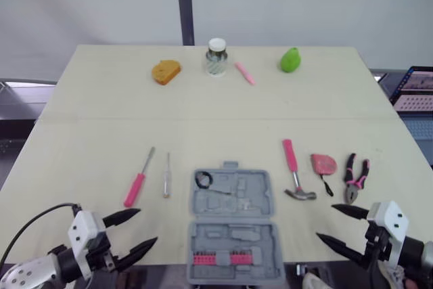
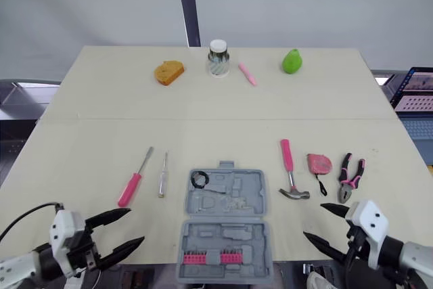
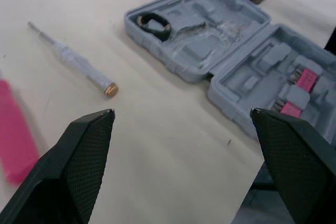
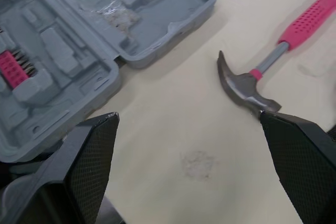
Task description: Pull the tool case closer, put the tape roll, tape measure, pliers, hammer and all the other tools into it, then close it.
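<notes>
The grey tool case (image 1: 233,225) lies open at the table's near edge, between my two grippers. A black tape roll (image 1: 203,180) sits in its far left corner, and a row of pink bits (image 1: 218,259) fills its near half. Left of the case lie a pink screwdriver (image 1: 137,182) and a small clear screwdriver (image 1: 167,176). To its right are a pink-handled hammer (image 1: 294,170), a pink tape measure (image 1: 323,164) and pliers (image 1: 354,176). My left gripper (image 1: 145,227) hovers open by the case's left side. My right gripper (image 1: 326,221) is open just short of the hammer head (image 4: 247,85).
Along the far edge stand a slice of bread, a glass jar (image 1: 216,57), a pink marker (image 1: 245,73) and a green pear (image 1: 290,59). A laptop (image 1: 413,89) sits off the table's right side.
</notes>
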Action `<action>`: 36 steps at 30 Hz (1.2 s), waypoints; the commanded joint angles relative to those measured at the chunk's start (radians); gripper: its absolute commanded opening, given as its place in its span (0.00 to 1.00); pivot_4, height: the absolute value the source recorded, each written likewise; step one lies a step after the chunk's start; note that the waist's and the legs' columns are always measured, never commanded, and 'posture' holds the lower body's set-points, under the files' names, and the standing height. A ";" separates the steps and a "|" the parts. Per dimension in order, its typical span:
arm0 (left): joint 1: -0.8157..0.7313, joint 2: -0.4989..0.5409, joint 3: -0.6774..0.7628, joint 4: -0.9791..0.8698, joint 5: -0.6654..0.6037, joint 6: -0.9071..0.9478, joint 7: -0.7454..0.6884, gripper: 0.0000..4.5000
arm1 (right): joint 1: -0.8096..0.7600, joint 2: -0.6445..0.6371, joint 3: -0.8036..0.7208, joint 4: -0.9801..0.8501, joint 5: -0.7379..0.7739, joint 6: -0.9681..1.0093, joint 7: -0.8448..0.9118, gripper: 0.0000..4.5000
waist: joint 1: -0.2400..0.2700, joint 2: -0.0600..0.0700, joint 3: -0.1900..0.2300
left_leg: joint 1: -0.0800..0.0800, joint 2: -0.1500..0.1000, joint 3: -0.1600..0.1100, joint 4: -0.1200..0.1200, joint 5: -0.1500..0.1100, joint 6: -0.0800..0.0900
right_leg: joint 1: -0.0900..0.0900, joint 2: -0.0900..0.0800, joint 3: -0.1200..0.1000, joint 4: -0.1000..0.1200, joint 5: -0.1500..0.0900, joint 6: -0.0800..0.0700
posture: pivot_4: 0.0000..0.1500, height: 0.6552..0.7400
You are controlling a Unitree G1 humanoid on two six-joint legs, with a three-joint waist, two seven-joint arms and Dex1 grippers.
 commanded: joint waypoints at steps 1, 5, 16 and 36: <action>-0.061 0.050 -0.045 -0.062 -0.023 0.006 -0.035 0.98 | -0.029 0.015 -0.039 -0.031 0.032 0.048 -0.065 1.00 | 0.002 0.001 0.000 | 0.000 0.000 0.000 0.000 0.000 0.000 | 0.000 0.000 0.000 0.001 0.000 0.000 | 1.00 0.47; -0.172 0.083 -0.111 -0.052 -0.021 0.006 -0.058 0.98 | -0.098 0.052 -0.051 -0.065 0.041 0.150 -0.207 1.00 | 0.001 0.003 0.000 | 0.000 0.000 0.000 0.000 0.001 -0.001 | 0.000 0.004 -0.001 0.001 0.000 0.000 | 1.00 0.47; -0.292 0.082 -0.206 0.008 0.000 -0.026 -0.090 0.98 | -0.243 0.104 0.001 -0.088 0.021 0.480 -0.490 1.00 | -0.001 0.006 -0.001 | 0.001 -0.001 0.003 0.000 0.001 0.000 | -0.002 0.004 -0.004 0.003 0.000 0.000 | 1.00 0.47; -0.332 0.078 -0.238 0.044 0.033 -0.044 -0.063 0.98 | -0.508 0.159 0.100 0.077 -0.053 0.654 -0.654 1.00 | -0.004 0.009 0.000 | 0.000 -0.001 0.005 -0.001 0.001 0.000 | -0.004 0.004 -0.004 0.004 0.000 0.000 | 1.00 0.47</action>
